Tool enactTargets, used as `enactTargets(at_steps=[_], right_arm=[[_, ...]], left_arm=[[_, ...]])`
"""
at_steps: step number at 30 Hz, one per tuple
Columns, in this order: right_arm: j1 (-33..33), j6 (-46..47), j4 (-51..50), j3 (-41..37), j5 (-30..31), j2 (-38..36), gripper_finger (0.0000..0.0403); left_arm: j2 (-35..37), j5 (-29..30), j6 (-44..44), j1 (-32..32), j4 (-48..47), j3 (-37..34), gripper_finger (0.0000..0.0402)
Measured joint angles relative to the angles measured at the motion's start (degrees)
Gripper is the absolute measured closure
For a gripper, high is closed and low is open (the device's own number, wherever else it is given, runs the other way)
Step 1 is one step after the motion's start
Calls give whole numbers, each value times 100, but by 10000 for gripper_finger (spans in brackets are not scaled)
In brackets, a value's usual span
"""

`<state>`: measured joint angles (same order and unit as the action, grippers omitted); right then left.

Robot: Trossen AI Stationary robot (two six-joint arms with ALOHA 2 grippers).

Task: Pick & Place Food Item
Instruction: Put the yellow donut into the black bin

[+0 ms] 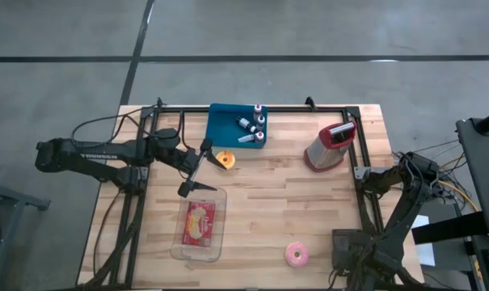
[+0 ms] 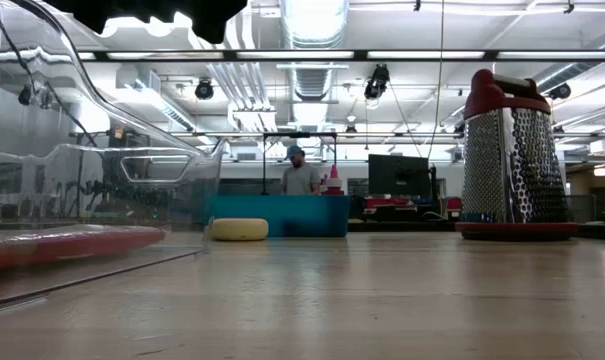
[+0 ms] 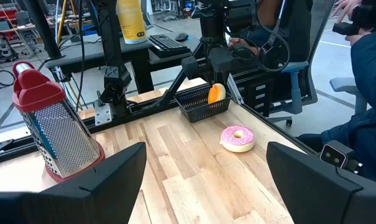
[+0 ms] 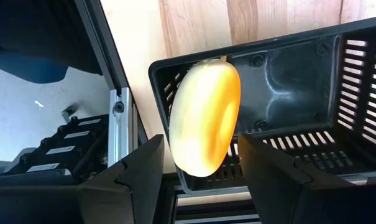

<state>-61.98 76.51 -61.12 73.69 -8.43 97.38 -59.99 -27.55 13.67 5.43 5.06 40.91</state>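
Note:
My left gripper (image 1: 196, 170) is open and empty above the table, between a yellow donut (image 1: 225, 159) and a clear container (image 1: 200, 223) that holds a red food item (image 1: 200, 221). A pink donut (image 1: 296, 255) lies near the table's near edge and also shows in the left wrist view (image 3: 238, 137). My right gripper (image 4: 200, 146) is open over a black basket (image 4: 299, 93) at the table's near right corner. An orange-yellow donut (image 4: 206, 115) stands on edge inside the basket. The fingers stand on either side of this donut with a slim gap.
A blue tray (image 1: 228, 121) with small bottles sits at the far edge. A red-topped metal grater (image 1: 330, 145) stands at the far right. Bare wood lies in the middle of the table. A person shows beyond the table's right side (image 3: 362, 81).

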Motion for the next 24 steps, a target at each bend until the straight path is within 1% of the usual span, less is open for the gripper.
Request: enactTargets(at_steps=[5, 9, 12, 15, 17, 21, 24], right_arm=[[0, 46, -94, 1, 95, -6, 199], [0, 662, -587, 177, 386, -52, 199], [20, 841, -917, 394, 537, -92, 199], [48, 845, -1229, 647, 898, -122, 199], [72, 929, -1411, 838, 1249, -140, 199], [148, 1346, -1585, 1064, 2019, -142, 199], [300, 1774, -1741, 1108, 2338, -144, 199]], left_arm=[[0, -1, 0, 1, 0, 0, 62], [0, 0, 0, 0, 0, 0, 62], [0, -1, 0, 0, 0, 0, 62], [0, -2, 0, 0, 0, 0, 62], [0, 0, 0, 2, 1, 0, 62], [0, 0, 0, 1, 1, 0, 62], [0, -2, 0, 2, 1, 0, 62]])
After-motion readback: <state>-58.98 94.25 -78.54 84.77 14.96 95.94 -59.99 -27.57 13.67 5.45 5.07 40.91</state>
